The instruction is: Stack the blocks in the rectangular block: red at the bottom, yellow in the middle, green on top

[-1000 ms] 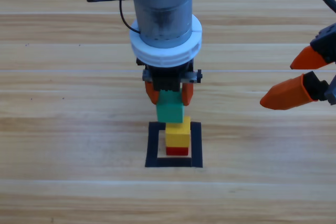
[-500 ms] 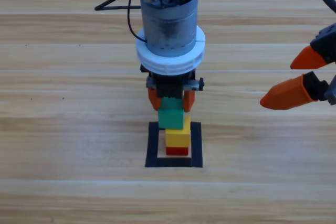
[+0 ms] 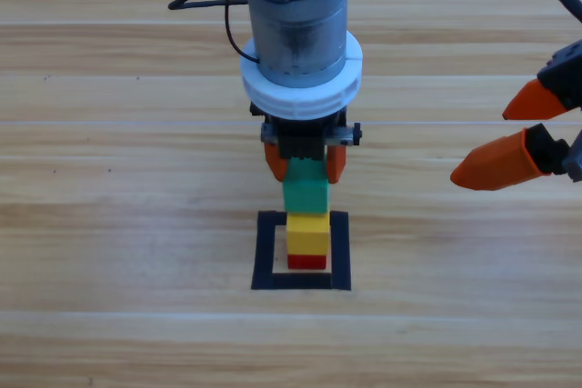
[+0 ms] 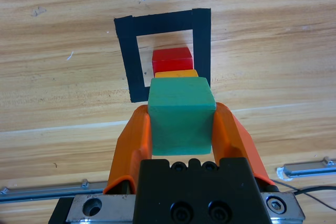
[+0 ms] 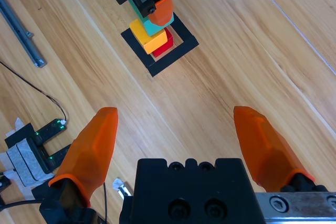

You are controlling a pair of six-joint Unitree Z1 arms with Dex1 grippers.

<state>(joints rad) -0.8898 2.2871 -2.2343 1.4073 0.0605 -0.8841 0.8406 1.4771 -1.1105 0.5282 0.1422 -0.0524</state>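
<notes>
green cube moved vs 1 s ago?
Yes. The green cube, clamped in the left gripper, has shifted rightward and slightly up the high view relative to the black tape outline, now lining up over the yellow cube.

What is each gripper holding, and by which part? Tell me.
The left gripper grips the green cube by two opposite side faces, over the yellow cube. The right gripper, open at the table's right, holds nothing.

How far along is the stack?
Done: red cube sits inside the black tape square, yellow cube on top of it. In hand: left gripper is shut on the green cube, right over the yellow one. Left: seat it, release, pull back. Right gripper waits open at the right edge.
</notes>
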